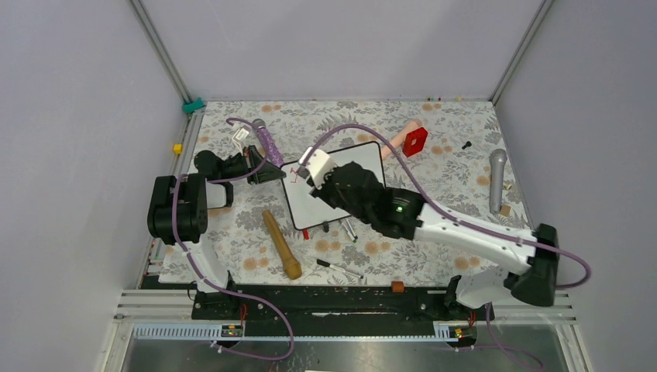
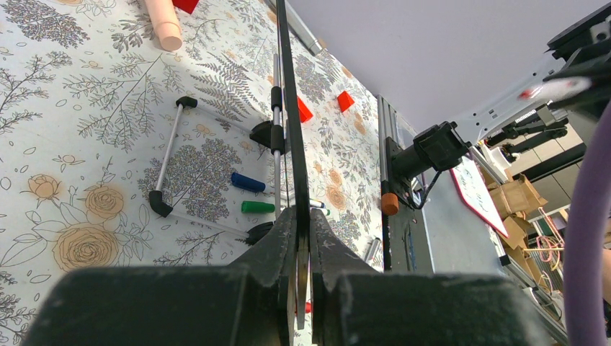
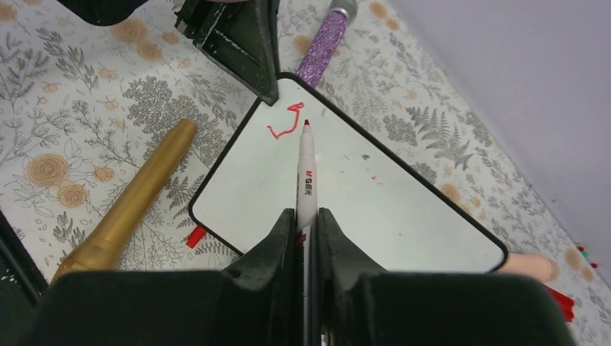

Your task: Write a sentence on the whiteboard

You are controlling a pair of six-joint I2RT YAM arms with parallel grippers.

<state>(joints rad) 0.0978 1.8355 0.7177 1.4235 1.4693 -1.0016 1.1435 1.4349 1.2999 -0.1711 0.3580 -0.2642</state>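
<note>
The whiteboard (image 3: 375, 202), mid-table, looks light, stiff and slick, liable to skate under writing pressure, so its thin frame is the hold; seen from above, the sentence (image 3: 283, 124) is only first red strokes at its 10 o'clock corner. There the left gripper (image 2: 302, 220) pinches the frame; the right gripper (image 3: 306, 220), from 4 o'clock, clamps a red marker (image 3: 305, 166)
</note>
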